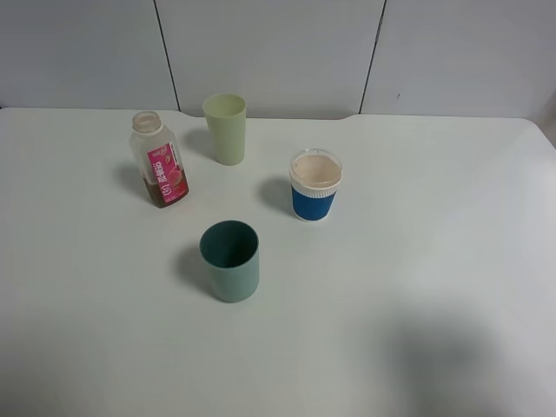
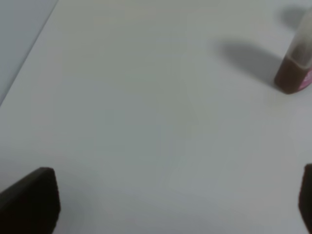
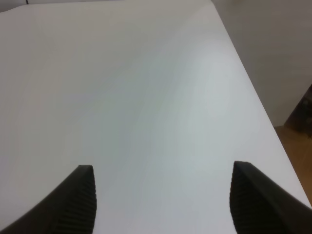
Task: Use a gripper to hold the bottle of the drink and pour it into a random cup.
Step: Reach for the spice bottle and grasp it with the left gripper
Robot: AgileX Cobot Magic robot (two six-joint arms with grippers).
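While nothing is gripped, step: reach for bottle (image 1: 160, 161).
Bottle: standing on bench (image 1: 417, 295), left rear, capless; drink (image 1: 171, 193) low inside.
Cup (image 1: 230, 261): teal, nearer, apart from bottle.
Left pincer (image 2: 168, 204): wide, holding nothing; bottle at edge of its view.
Right pincer (image 3: 168, 200): wide, holding nothing.
Advice: centre left jaws on the squarish body below the neck, close squarely, keep bottle upright until over cup.

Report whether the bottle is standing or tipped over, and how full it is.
Standing, nearly empty. The bottle rests on its base on the table, open neck upward; the brown drink fills only its bottom part.
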